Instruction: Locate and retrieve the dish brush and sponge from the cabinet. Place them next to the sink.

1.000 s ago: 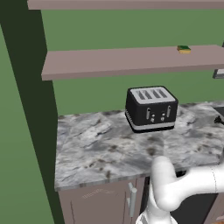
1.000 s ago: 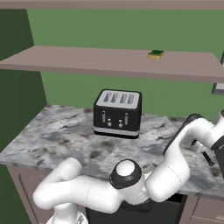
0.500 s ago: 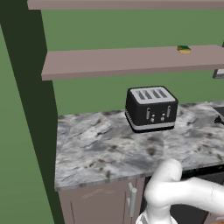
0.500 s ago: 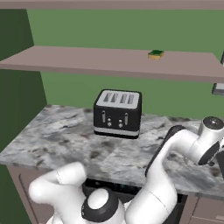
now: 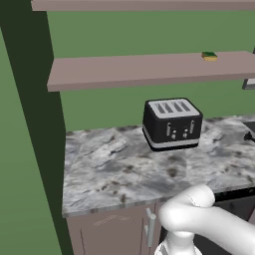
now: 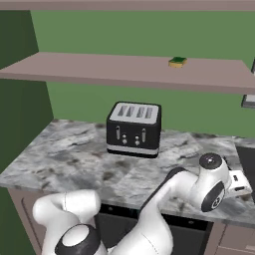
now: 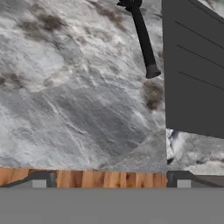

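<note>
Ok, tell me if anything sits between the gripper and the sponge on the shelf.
The sponge lies alone on the lower shelf, open in front. The toaster stands lower, on the counter. The gripper is open over the counter near the dish brush. Nothing visible blocks it.

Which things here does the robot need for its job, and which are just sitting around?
For the job:
sponge on the cabinet shelf
dish brush lying on the marble counter

Just sitting around:
toaster on the counter
</note>
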Available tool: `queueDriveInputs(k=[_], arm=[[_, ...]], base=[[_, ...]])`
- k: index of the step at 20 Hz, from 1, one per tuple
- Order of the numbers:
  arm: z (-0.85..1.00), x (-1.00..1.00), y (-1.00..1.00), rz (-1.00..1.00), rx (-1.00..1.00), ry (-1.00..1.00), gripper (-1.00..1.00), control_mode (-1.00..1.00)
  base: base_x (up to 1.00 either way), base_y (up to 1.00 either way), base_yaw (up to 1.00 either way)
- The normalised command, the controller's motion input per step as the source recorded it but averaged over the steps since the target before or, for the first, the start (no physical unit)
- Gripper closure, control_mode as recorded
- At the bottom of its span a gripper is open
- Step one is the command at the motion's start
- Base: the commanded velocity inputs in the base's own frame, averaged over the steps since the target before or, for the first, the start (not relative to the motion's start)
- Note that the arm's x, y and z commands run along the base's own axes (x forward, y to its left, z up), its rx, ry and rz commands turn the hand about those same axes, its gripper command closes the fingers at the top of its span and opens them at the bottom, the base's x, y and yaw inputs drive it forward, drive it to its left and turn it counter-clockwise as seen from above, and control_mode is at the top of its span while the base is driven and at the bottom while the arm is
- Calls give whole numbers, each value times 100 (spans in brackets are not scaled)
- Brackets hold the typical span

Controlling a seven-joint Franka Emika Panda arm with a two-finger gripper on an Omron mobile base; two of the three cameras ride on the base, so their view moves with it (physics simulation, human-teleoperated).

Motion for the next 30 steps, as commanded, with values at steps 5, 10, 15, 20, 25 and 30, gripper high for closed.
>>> queueDriveInputs(k=[5,10,15,20,25,30], arm=[[18,0,7,-37,7,1,-100,-100],[1,-1,9,-19,9,3,-100,-100],[6,-16,1,-6,17,7,-100,-100],[20,-43,7,1,30,1,-100,-100],[22,-52,36,13,11,-16,-100,-100],[43,-44,41,13,5,-29,-100,-100]], base=[[0,0,0],[0,0,0],[0,0,0],[0,0,0],[0,0,0],[0,0,0]])
